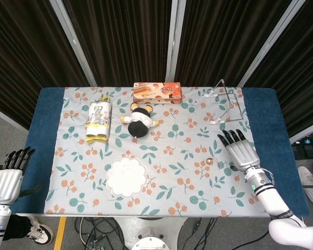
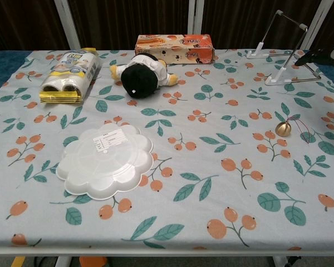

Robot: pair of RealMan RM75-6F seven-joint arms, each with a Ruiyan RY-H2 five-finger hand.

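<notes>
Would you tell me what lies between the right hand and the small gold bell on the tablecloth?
Nothing but bare floral tablecloth separates the right hand from the gold bell, as the head view shows.

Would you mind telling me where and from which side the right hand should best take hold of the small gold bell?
Probably by its round body, pinched from above. The small gold bell sits low on the tablecloth with a thin cord loop trailing to its right, too slack to grip reliably. The right hand hovers open just right of it, so a short drop from above on that side looks simplest.
</notes>
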